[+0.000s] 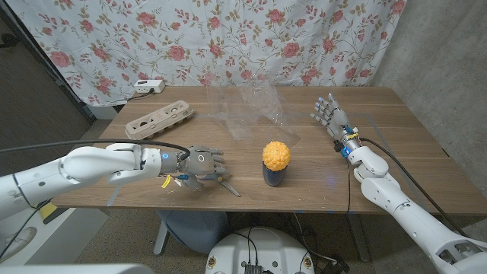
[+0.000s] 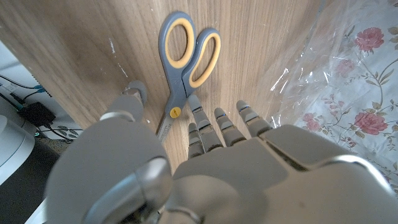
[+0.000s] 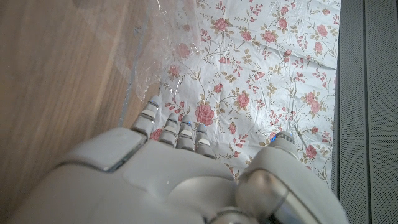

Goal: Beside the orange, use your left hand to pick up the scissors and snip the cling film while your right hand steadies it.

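The task had barely begun. The scissors (image 2: 184, 68) lay flat on the wooden bench (image 1: 396, 164), near its front edge and to the left of the orange (image 1: 276, 154), which sat on a small dark cup (image 1: 275, 176) near the middle. The left hand (image 1: 204, 164) hovered just over the scissors, fingers apart and holding nothing. In the left wrist view its fingertips (image 2: 219, 121) reached down beside the blades near the pivot, while the yellow-lined handles pointed away from the hand. Whether any finger actually touched the metal could not be told, but nothing had been lifted.

The cling film (image 1: 255, 106) stood as a loose, crumpled clear sheet at the back of the bench, behind the orange and well apart from the scissors. The right hand (image 1: 329, 113) was raised near the film's right side, fingers spread and empty. In the right wrist view its fingers (image 3: 174, 127) pointed toward the film's edge without pressing on it, so the film was not yet steadied.

An egg carton (image 1: 158, 119) lay off to the back left, taking no part.

Judging from this, every step remained: closing the left hand on the scissors, carrying them to the film, bracing the sheet with the right hand, and making the snip.
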Robot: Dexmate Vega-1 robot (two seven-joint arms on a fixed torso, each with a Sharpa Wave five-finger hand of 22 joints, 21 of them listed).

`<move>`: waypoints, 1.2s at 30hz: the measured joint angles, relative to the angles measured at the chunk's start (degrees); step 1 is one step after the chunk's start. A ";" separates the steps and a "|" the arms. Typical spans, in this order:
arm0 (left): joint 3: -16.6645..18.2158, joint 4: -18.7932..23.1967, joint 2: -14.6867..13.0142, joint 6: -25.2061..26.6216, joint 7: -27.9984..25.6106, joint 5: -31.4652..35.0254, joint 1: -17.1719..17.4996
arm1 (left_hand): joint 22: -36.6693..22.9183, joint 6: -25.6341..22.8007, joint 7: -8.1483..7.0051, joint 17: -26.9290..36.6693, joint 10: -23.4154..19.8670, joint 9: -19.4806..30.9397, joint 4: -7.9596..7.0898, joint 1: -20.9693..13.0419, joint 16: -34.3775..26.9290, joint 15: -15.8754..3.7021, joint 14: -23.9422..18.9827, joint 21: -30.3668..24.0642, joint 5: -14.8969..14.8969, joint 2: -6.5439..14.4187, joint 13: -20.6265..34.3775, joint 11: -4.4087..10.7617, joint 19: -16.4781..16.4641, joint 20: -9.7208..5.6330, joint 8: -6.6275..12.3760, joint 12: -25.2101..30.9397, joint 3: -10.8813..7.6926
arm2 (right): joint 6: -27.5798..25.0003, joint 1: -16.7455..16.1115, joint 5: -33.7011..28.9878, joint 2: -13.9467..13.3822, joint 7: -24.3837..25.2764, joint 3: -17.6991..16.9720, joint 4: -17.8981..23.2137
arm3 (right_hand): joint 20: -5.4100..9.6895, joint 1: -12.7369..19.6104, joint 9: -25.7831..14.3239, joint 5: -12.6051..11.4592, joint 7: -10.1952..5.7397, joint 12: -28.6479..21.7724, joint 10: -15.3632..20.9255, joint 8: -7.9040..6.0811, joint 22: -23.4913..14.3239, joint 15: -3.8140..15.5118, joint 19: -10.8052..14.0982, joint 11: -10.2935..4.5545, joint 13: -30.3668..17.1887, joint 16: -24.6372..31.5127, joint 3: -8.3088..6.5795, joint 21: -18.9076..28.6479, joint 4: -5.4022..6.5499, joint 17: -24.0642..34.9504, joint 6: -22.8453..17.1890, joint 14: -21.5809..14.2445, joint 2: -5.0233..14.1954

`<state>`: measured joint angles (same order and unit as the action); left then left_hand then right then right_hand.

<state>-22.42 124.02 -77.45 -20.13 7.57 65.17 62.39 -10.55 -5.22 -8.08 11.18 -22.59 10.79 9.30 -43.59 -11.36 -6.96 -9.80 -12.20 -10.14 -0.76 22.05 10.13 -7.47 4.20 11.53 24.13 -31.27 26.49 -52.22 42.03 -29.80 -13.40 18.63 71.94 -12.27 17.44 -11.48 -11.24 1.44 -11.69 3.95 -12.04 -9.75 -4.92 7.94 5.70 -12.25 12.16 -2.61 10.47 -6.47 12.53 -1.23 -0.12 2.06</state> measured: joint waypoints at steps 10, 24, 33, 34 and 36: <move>-0.85 -0.45 0.92 -0.31 0.66 0.39 -0.62 | 0.00 0.00 0.00 0.01 0.40 0.00 -0.23 0.00 0.00 0.20 0.20 0.00 0.00 0.00 -0.41 -0.41 0.00 0.00 0.00 -0.51 0.23 | 0.00 0.03 -0.15 0.00 0.13 0.14 -0.01 | 0.00 0.00 0.00 0.00 0.00 0.00 0.00 0.00 0.00 0.00 0.00 0.00 0.00 0.00 0.00 0.00 0.00 0.00 0.00 0.00 0.00; -1.55 -0.93 1.69 -0.37 1.15 0.46 -1.20 | 0.00 0.00 0.00 0.01 0.61 0.00 -0.51 0.00 0.00 0.20 0.20 0.00 0.00 0.00 -0.80 -0.20 0.00 0.00 0.00 -1.33 0.85 | -0.03 0.51 -0.20 0.26 0.13 0.25 -0.83 | 0.00 0.00 0.00 0.00 0.00 0.00 0.00 0.00 0.00 0.00 0.00 0.00 0.00 0.00 0.00 0.00 0.00 0.13 0.00 0.00 0.00; -2.04 -1.17 2.10 -0.32 1.74 0.45 -1.50 | 0.00 0.00 0.00 -0.27 1.02 0.00 -0.46 0.00 0.00 0.52 0.51 0.00 0.00 0.00 -1.05 -0.61 0.00 0.00 0.00 -1.89 0.95 | -0.03 0.80 -0.18 0.48 -0.05 0.33 -1.40 | -0.22 0.00 0.00 0.00 0.00 0.00 0.00 0.00 0.00 0.00 -0.23 0.00 0.00 0.00 0.00 0.00 0.00 -0.03 0.01 0.00 0.00; -2.08 -1.20 2.14 -0.30 1.85 0.46 -1.54 | 0.00 0.00 0.00 -0.27 1.02 0.00 -0.63 0.00 0.00 0.52 0.51 0.00 0.00 0.00 -1.04 -0.61 0.00 0.00 0.00 -1.88 1.12 | -0.03 0.83 -0.17 0.51 -0.06 0.34 -1.50 | -0.22 0.00 0.00 0.00 0.00 0.00 0.13 0.00 0.00 0.00 -0.23 -0.13 0.00 0.00 0.00 0.00 0.00 -0.03 0.01 0.00 0.00; -2.18 -1.24 2.22 -0.29 1.93 0.45 -1.63 | 0.00 0.00 0.00 -0.27 1.02 0.00 -0.70 0.00 -0.19 0.52 0.51 0.00 0.00 0.00 -1.19 -0.61 0.00 0.00 0.00 -1.88 1.19 | -0.03 0.86 -0.17 0.55 -0.11 0.35 -1.54 | -0.22 0.00 0.00 0.00 0.00 0.00 0.13 0.00 0.00 0.00 -0.23 -0.13 0.00 0.00 0.00 0.00 0.00 -0.03 0.01 0.00 0.00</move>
<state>-24.59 122.78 -75.23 -20.42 9.50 65.62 60.75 -10.55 -5.22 -8.08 10.92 -21.57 10.79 8.60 -43.59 -11.55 -6.44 -9.30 -12.20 -10.14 -0.76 20.86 9.51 -7.47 4.19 11.53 22.25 -30.08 26.46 -51.36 41.86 -29.26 -13.50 18.98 70.40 -12.50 17.43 -11.48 -11.24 1.44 -11.69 4.08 -12.04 -9.75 -4.92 7.71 5.57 -12.25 12.16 -2.61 10.47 -6.47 12.51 -1.22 -0.13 2.06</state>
